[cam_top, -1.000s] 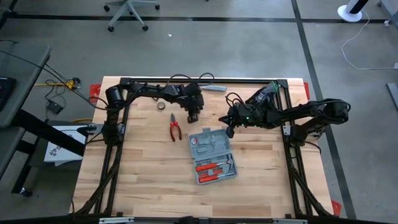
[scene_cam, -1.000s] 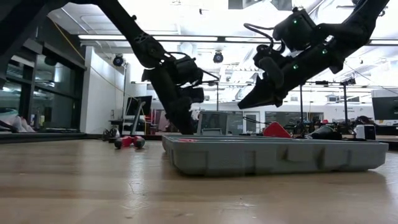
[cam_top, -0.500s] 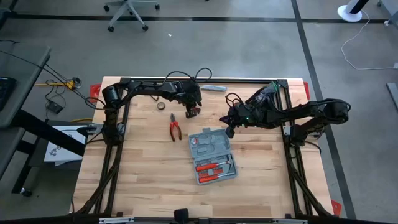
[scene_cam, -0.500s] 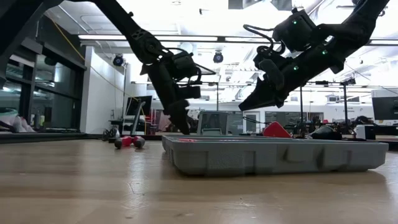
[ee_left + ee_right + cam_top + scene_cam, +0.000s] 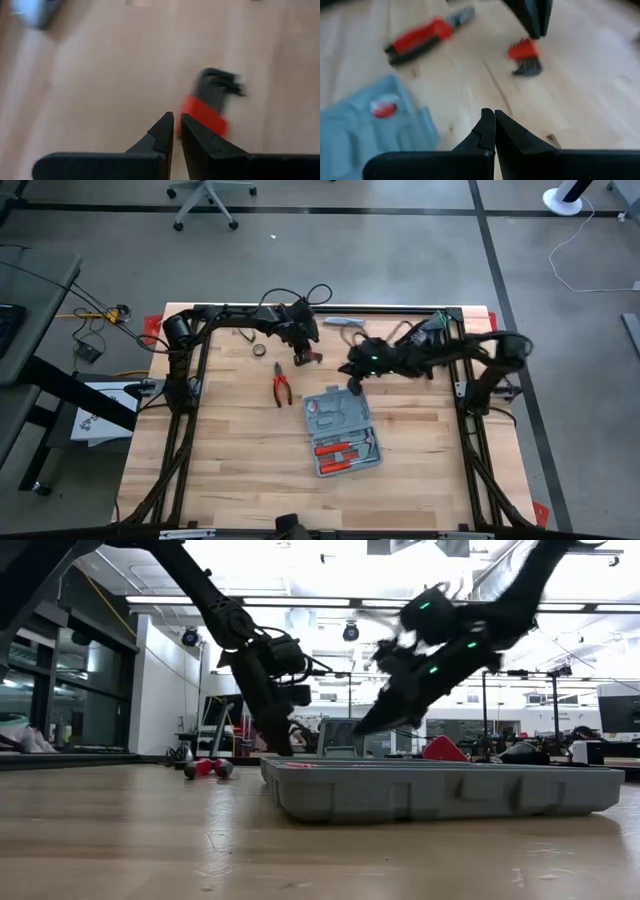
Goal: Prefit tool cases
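Tool case (image 5: 342, 430) lies open mid-counter (image 5: 230, 470). Red-handled pliers (image 5: 282, 388) left of it; small red-black tool (image 5: 308, 358) behind. Left gripper (image 5: 303, 352) jaws slightly parted, empty; right gripper (image 5: 354, 387) closed, empty. No legible markings.

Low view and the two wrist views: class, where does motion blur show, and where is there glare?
Low view: the right arm is smeared by motion, the tool case is sharp, and bright ceiling lights glare behind. Left wrist view: the red-and-black tool is blurred. Right wrist view: the pliers and table are soft.
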You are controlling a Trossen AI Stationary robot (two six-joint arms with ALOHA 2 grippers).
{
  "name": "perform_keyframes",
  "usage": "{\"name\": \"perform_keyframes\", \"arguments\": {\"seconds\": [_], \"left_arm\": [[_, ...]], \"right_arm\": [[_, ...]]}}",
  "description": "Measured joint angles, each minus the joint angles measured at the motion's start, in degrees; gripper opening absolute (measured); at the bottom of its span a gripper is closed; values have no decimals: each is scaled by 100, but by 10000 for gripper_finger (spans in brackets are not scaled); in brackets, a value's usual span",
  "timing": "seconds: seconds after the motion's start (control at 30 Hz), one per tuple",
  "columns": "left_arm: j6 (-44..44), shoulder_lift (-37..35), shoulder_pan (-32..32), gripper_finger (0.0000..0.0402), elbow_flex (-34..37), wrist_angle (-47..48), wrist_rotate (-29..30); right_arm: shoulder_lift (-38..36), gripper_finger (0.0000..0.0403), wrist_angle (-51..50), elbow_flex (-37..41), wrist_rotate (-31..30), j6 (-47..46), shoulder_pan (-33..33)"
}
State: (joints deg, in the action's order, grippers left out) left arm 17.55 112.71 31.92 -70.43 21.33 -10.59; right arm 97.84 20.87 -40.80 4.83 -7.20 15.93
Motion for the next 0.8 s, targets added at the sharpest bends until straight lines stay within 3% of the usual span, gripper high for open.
{"name": "perform_keyframes", "arguments": {"seconds": [0.13, 0.4, 0.5, 0.8], "left_arm": [[-102, 91, -59, 28, 0, 86, -417], [-197, 216, -138, 28, 65, 120, -567], [-375, 214, -141, 28, 74, 80, -846], [-600, 232, -211, 28, 85, -159, -860]], "right_arm": [[698, 0, -521, -774, 196, 241, 62], [1391, 0, -1285, -1840, 537, 510, 166], [1496, 0, -1648, -1998, 554, 607, 215], [1710, 0, -1525, -2028, 818, 573, 397]]}}
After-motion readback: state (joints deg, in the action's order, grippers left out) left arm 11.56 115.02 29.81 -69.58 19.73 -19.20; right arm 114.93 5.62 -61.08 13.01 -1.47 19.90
